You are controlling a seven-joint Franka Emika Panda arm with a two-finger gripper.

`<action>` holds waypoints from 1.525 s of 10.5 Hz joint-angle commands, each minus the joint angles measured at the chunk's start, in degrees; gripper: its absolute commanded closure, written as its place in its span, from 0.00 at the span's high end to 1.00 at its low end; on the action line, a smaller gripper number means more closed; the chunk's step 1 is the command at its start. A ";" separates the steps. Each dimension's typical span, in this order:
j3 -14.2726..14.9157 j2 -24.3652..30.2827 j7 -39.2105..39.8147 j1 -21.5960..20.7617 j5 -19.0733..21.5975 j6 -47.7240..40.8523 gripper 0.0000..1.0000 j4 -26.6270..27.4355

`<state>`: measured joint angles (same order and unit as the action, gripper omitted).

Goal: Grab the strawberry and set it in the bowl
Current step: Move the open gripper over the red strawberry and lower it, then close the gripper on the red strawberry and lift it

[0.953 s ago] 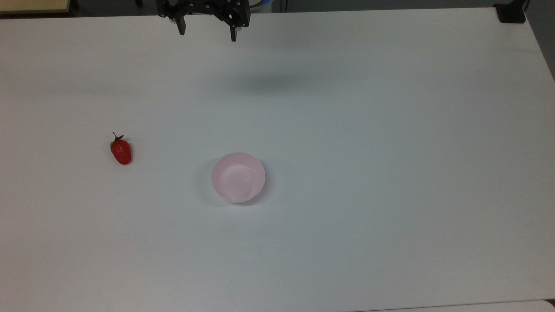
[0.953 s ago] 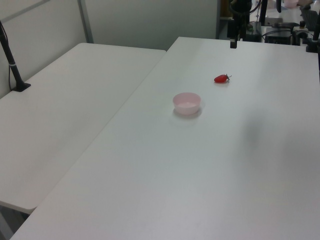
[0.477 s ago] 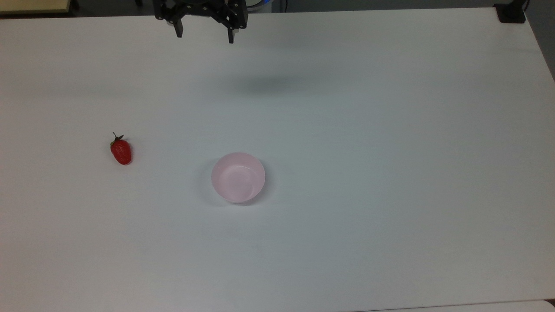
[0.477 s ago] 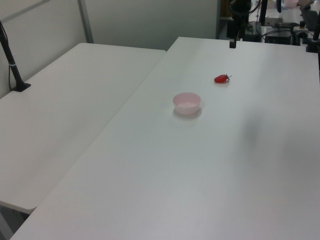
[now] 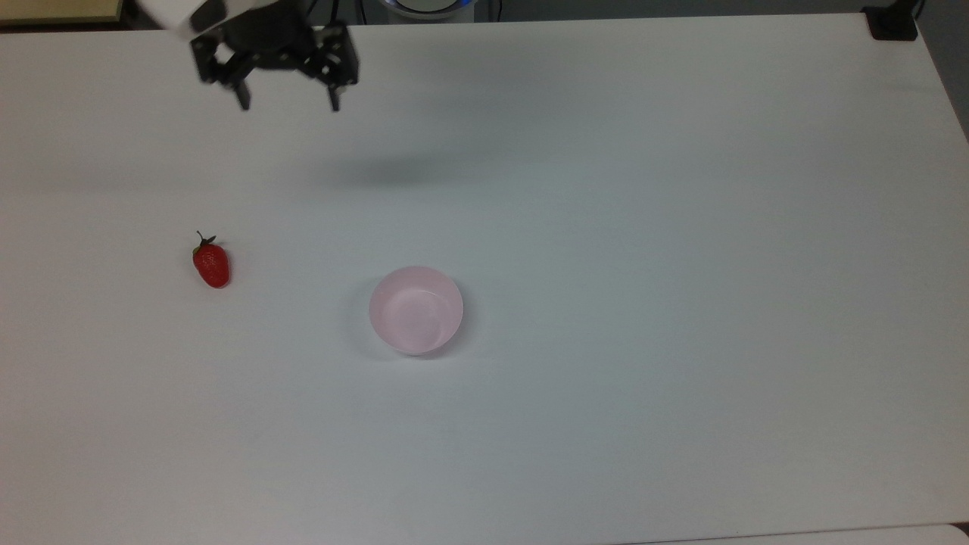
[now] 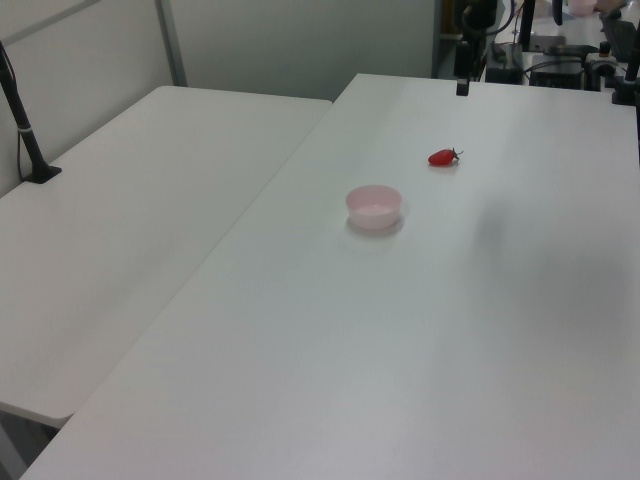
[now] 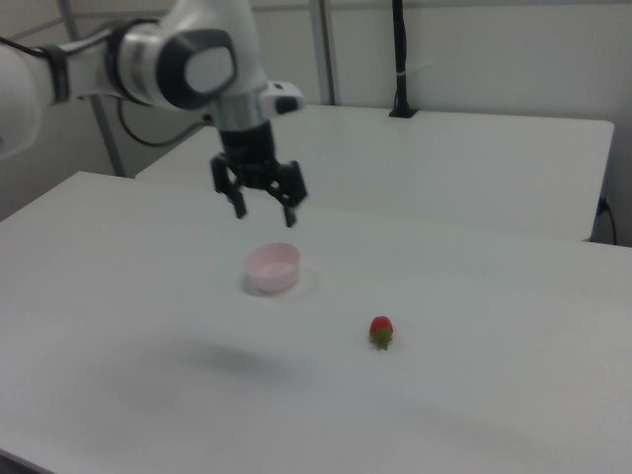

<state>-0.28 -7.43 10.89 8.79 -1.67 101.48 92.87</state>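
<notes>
In the top view the bowl (image 5: pixel 415 309) sits nearest on the surface (image 5: pixel 681 227); the strawberry (image 5: pixel 211 264) lies well apart to its left. Farthest, the pincer (image 5: pixel 288 101) hangs wide open, empty. Likely light, glossy, slippery: grip across its widest middle.

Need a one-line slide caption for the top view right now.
Open end effector hovering near the white table's far edge, strawberry lying apart from the empty pink bowl.
</notes>
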 commanded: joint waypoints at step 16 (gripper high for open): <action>0.37 -25.79 3.79 9.93 -3.51 32.29 0.48 -1.64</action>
<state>0.05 -32.40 15.36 18.96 -4.65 131.82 91.90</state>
